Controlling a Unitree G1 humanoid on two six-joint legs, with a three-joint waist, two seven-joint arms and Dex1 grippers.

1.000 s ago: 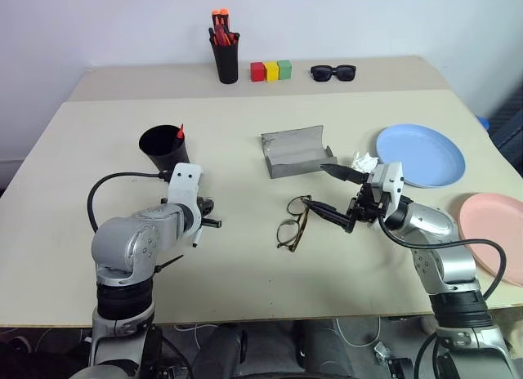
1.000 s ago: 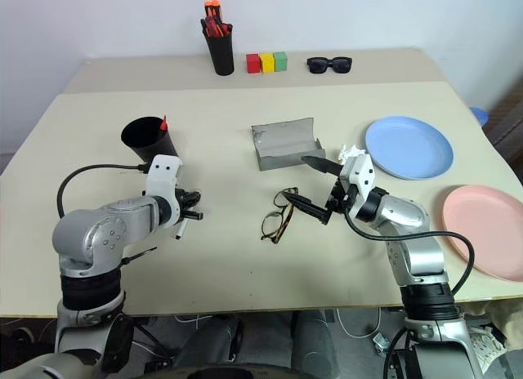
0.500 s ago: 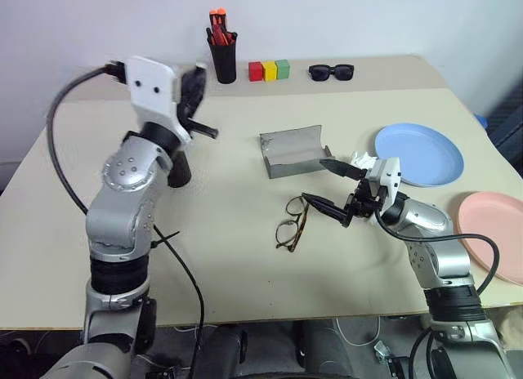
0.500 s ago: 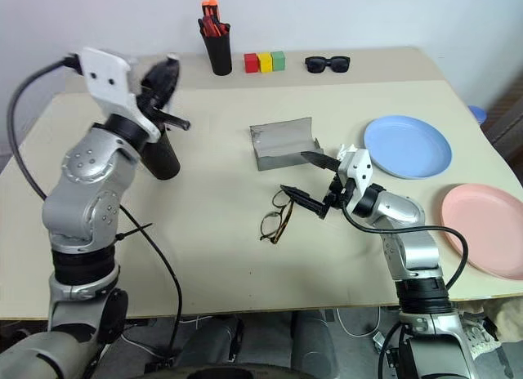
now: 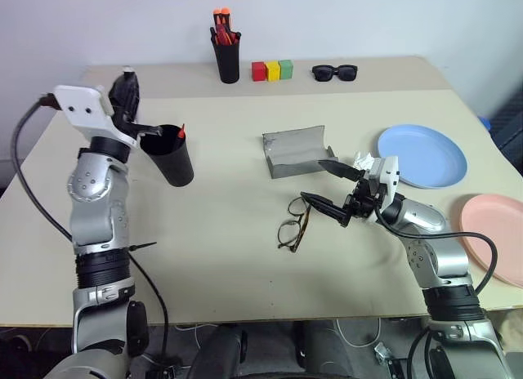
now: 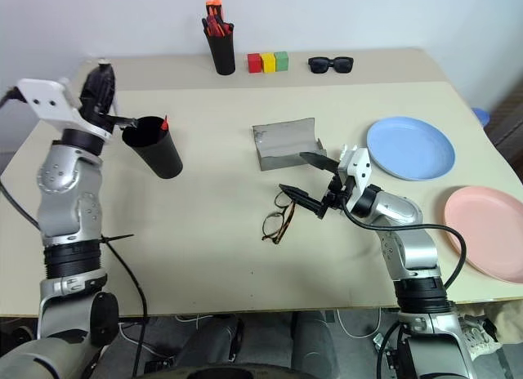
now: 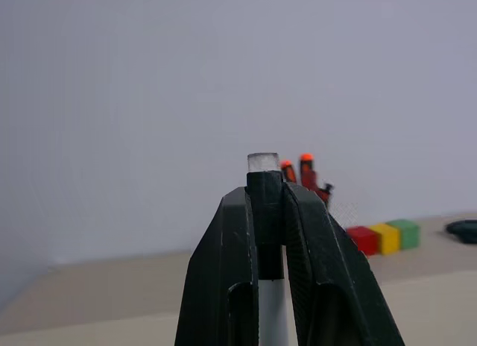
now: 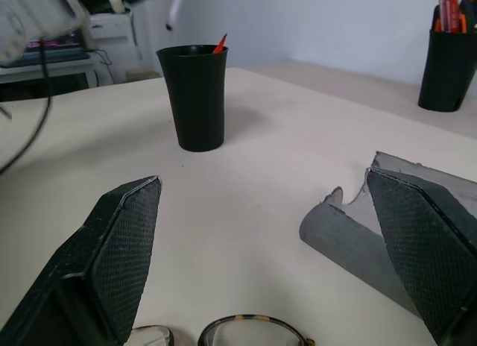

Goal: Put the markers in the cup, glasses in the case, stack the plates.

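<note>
Two arms over beige table [image 5: 245, 256]. Landmark: cup [image 5: 167, 153], wide black, upright on table's left part.

Left gripper [image 5: 127, 91] raised left of cup and above its rim, fingers pressed together on white marker [image 7: 268, 212]; in left wrist view marker's black part wedged between the black fingers [image 7: 223, 271], pale end poking past tips. Red marker [image 5: 180, 132] already in cup, tip sticking above rim at cup's right side.

Behind cup, right of it, near far edge: black pen pot [image 5: 225, 56] with red-orange pens, then red, yellow, green blocks [image 5: 271, 70] in a row, then black sunglasses [image 5: 333, 71].

Right of cup, mid-table: grey case [image 5: 294, 151], lying open. Glasses [image 5: 294, 222] right of cup and nearer than case, on table, apart from case, dark brownish frame, clear lenses.

Right gripper [image 5: 328, 185] right of cup, just beside glasses, pointing toward them, fingers spread wide, nothing between; lower finger tip over glasses' right end, contact unclear. In right wrist view, glasses rim between the two spread fingers [image 8: 112, 249], cup and case beyond. Small white crumpled bit [image 5: 364, 161] just behind right gripper.

Far right of cup: blue plate [image 5: 422, 154] flat on table, pink plate [image 5: 494, 236] nearer and further right at table edge, cut by frame. Plates apart, not stacked.
</note>
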